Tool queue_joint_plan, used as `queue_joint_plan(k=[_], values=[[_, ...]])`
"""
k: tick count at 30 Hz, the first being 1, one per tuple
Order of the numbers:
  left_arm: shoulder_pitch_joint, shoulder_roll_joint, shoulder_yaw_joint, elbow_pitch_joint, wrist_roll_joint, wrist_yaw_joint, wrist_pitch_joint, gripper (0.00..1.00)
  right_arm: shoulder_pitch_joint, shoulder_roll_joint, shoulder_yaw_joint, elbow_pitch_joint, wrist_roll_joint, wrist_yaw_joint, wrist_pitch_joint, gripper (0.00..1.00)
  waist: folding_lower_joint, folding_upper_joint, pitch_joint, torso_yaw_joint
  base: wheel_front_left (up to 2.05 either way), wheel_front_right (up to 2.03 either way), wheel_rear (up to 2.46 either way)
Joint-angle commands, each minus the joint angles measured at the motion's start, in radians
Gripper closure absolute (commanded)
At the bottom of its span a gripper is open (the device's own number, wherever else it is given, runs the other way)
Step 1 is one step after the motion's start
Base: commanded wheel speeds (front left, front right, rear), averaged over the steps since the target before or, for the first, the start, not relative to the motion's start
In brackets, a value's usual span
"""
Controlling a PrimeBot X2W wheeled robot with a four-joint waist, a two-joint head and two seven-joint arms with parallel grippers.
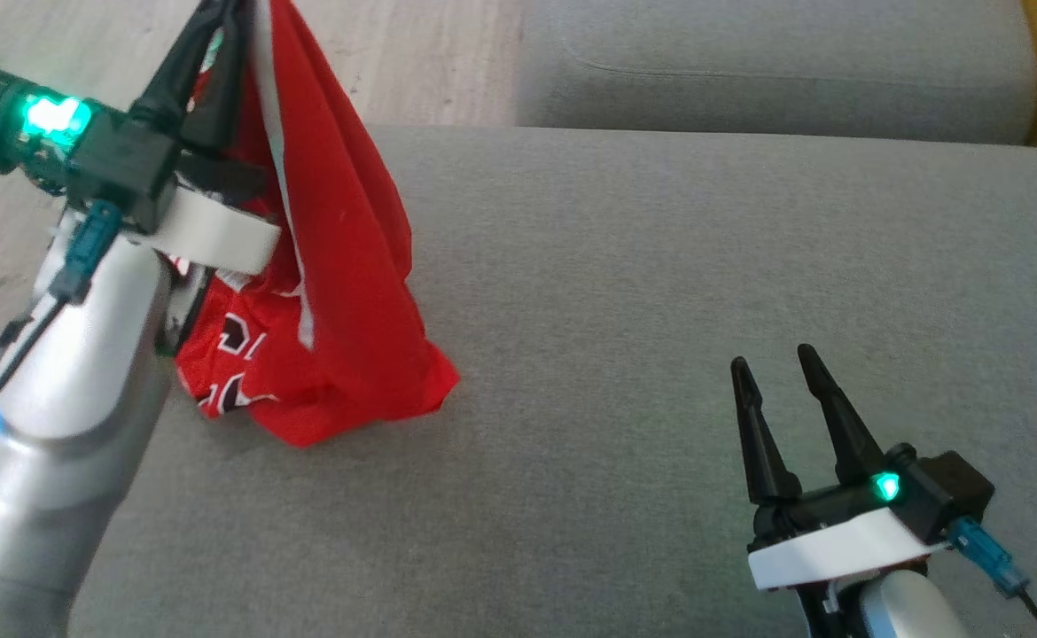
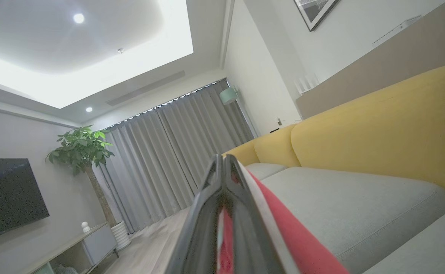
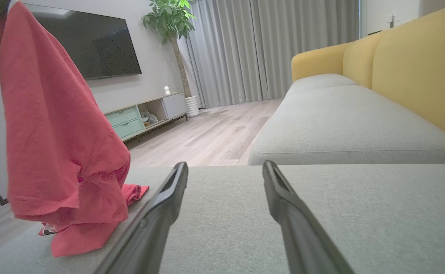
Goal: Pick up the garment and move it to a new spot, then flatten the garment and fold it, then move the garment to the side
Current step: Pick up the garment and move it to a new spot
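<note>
Garment (image 1: 341,266) hung from the left gripper (image 2: 222,156) at the left side of the near seat cushion (image 1: 660,292), its lower end resting on that cushion; right gripper (image 1: 773,356) stood over the cushion's near right part, well apart from the garment; a second seat cushion (image 1: 775,71) lay behind the first, with the backrest (image 3: 416,76) along their right; floor (image 1: 412,53) lay to the left and beyond; television (image 3: 93,45) hung behind the garment, above a cabinet (image 3: 146,114); plant (image 3: 169,15) stood between television and curtains (image 3: 264,45).
</note>
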Motion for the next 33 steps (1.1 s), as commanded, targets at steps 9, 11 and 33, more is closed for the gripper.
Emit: queue_joint_plan(k=[9, 11, 33], values=[[-0.038, 0.039, -0.001, -0.262, 0.024, 0.021, 0.076, 1.0, -0.045, -0.006, 0.019, -0.042, 0.018, -0.001, -0.011, 0.0, 0.0001, 0.0, 0.016, -0.121, 0.0, 0.0, 0.0], [-0.044, 0.031, -0.013, -0.298, 0.025, 0.019, 0.095, 1.0, -0.052, -0.006, 0.021, -0.043, 0.022, -0.001, -0.011, 0.0, 0.0001, 0.0, 0.022, -0.157, 0.0, 0.0, 0.0], [-0.246, -0.152, -0.177, -0.039, 0.061, -0.066, 0.084, 0.0, -0.13, -0.006, 0.068, -0.121, 0.139, -0.001, -0.011, 0.0, 0.0001, 0.0, 0.182, -0.536, 0.0, 0.0, 0.0]])
